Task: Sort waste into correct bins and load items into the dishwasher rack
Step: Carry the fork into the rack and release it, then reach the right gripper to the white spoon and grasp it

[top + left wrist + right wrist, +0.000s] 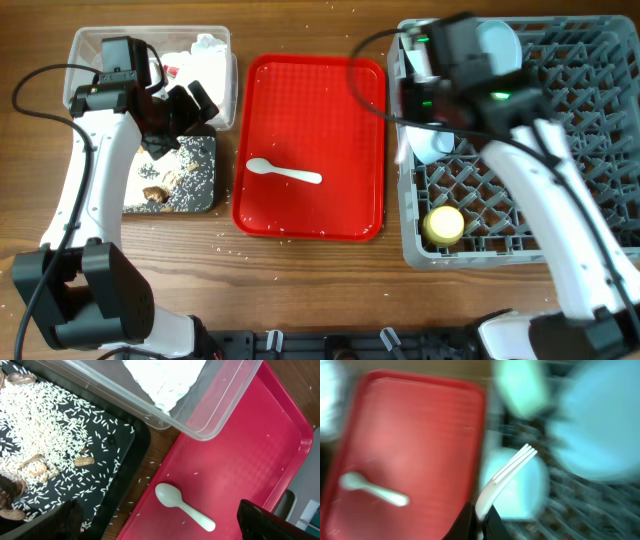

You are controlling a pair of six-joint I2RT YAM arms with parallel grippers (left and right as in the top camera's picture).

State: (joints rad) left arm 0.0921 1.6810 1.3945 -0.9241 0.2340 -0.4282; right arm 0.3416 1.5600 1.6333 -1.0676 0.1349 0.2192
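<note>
The white fork (pixel 506 474) stands closest to the right wrist camera, tines up, its handle clamped between the fingers of the right pincer (pixel 480 521). That view is blurred. It shows pale blue dishes behind the fork, but I cannot tell them apart.

From overhead, the right arm reaches over the far-left part of the grey dishwasher rack (pixel 600 150), while a yellow cup (pixel 443 225) sits in the near-left corner.

The left pincer (pixel 188 108) hangs wide open with nothing in it, above where the clear tub (pixel 80 45) meets the black tray (pixel 205 200). White napkins (pixel 205 50) lie in the tub. The black tray holds scattered rice grains and brown scraps (pixel 35 465).

The white spoon (pixel 283 173) lies alone on the red tray (pixel 330 100) — bowl end toward the bins. A few stray grains dot the table (pixel 300 290).
</note>
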